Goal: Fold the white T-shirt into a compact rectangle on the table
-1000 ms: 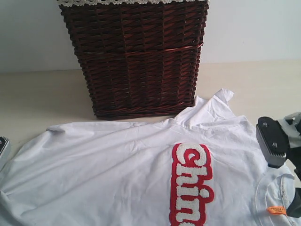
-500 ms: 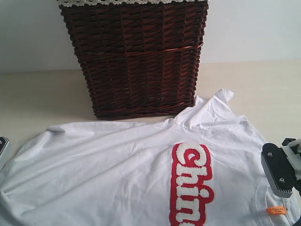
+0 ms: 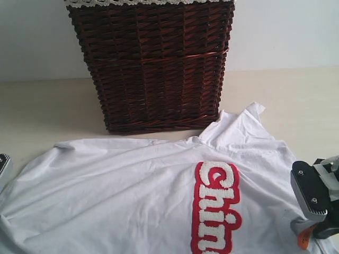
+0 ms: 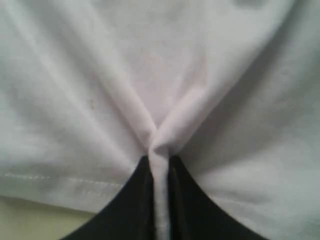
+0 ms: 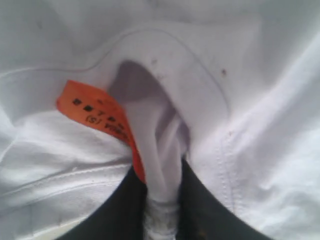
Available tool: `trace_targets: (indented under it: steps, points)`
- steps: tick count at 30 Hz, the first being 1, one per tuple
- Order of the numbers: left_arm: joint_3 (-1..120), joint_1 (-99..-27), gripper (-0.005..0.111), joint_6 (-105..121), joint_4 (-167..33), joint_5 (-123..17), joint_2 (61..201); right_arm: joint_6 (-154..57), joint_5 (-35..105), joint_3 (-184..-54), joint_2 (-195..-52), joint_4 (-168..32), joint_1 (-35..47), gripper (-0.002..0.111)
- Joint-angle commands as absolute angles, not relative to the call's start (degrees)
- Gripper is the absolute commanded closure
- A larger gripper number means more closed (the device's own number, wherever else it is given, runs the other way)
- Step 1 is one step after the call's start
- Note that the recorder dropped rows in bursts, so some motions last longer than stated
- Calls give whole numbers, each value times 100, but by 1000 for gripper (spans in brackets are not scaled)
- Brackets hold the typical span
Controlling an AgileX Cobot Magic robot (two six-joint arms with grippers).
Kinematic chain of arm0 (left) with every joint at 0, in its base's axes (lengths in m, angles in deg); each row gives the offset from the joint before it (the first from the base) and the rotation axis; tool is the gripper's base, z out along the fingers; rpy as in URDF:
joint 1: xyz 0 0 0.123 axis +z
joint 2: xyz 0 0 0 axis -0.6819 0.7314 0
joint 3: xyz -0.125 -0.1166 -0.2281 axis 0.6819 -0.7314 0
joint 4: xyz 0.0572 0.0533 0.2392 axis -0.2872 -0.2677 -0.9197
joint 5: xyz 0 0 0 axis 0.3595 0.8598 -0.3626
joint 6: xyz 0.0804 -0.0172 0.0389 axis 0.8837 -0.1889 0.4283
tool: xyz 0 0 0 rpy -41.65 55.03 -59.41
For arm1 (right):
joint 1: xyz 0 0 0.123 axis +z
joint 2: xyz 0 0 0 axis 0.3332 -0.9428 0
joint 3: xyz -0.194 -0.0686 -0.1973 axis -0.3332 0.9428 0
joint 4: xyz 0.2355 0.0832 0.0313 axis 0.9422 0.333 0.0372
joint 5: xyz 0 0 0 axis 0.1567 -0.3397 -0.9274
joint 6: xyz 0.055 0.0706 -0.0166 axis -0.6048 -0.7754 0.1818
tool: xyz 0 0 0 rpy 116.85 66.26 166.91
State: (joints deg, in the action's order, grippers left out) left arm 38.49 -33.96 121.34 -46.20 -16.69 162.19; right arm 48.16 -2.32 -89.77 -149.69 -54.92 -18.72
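Observation:
The white T-shirt (image 3: pixel 122 196) lies spread across the table (image 3: pixel 42 111), its red-outlined fuzzy lettering (image 3: pixel 216 206) facing up. At the right edge my right gripper (image 3: pixel 312 228) is shut on the collar by the orange size tag (image 3: pixel 303 239); in the right wrist view the collar fabric (image 5: pixel 162 165) is bunched between the dark jaws next to the tag (image 5: pixel 100 117). Only a corner of the left gripper (image 3: pixel 3 165) shows at the far left. The left wrist view has a pinched ridge of white cloth (image 4: pixel 160 150) held between its shut jaws, near the hem.
A dark brown wicker basket (image 3: pixel 153 63) with a lace-trimmed lining stands behind the shirt at the back middle. One sleeve (image 3: pixel 238 124) reaches up to the basket's right corner. Bare table lies to the left and right of the basket.
My right gripper came down onto the collar and closed on it by the orange tag. The sleeve and right side of the shirt have shifted slightly. The left side looks unchanged.

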Motion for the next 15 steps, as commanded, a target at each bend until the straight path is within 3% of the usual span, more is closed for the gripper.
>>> trace_targets:
  steps: [1,15]
  points:
    - [3638,-3435,107,12102,-4724,-1696,16470,4794,2,-8788,-15349,-5664,-1875,108]
    - [3638,-3435,107,12102,-4724,-1696,16470,4126,2,-8788,-15349,-5651,-1875,108]
